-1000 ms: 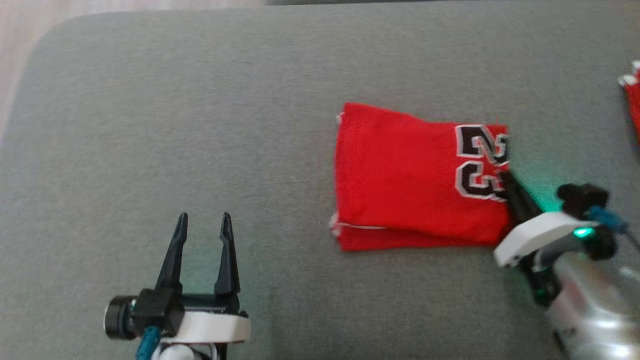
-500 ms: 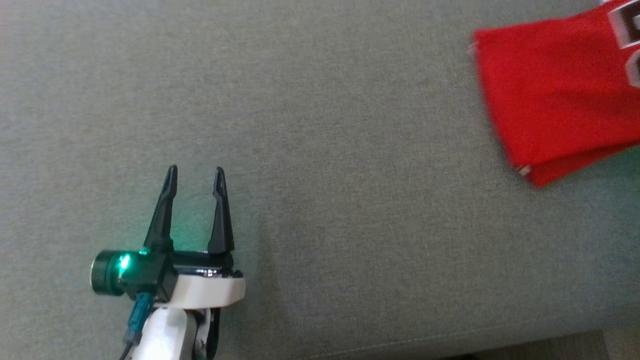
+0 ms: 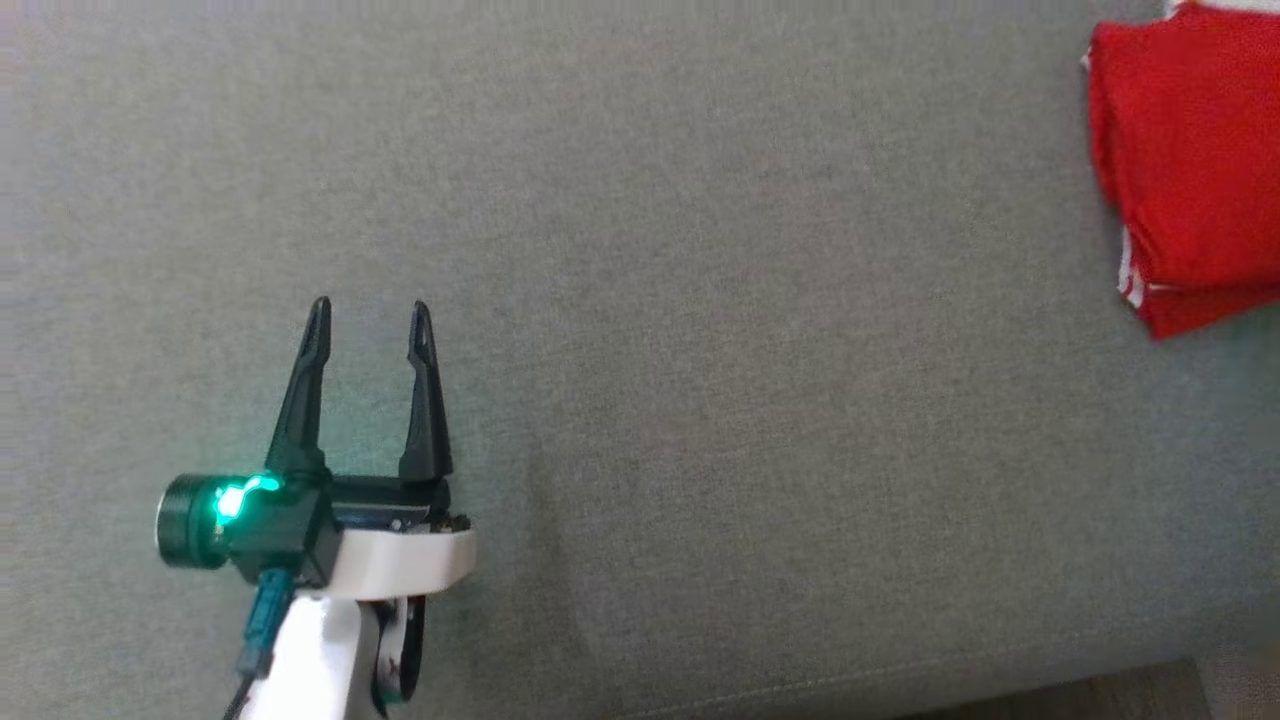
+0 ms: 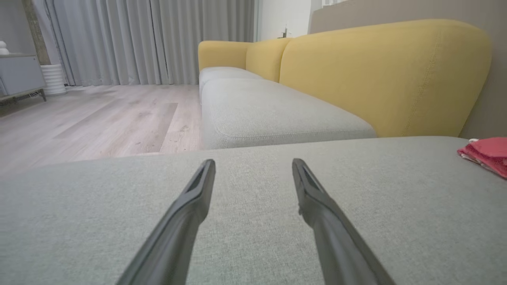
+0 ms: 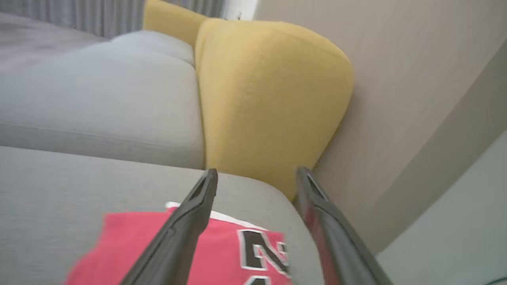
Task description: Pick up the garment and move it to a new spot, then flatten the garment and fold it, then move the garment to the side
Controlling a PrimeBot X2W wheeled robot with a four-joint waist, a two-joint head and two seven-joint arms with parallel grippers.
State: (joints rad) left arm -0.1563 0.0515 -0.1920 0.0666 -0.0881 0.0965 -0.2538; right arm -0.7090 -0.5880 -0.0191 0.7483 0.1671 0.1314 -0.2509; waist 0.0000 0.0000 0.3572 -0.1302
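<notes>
The folded garment (image 3: 1180,150) lies by the grey cushion's (image 3: 700,300) far right corner, seemingly set aside; my right fingers (image 5: 186,221) gape above it, empty, my left fingers (image 3: 303,400) open, idle mid-cushion.

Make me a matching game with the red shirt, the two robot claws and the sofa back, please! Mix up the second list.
Things:
1. garment
2. left gripper
3. right gripper
4. sofa back

Clues:
A. yellow
B. red, folded, lying on the grey cushion
C. open, over bare cushion
D. open, with black numbers seen between its jaws

Pairs: 1-B, 2-C, 3-D, 4-A.
</notes>
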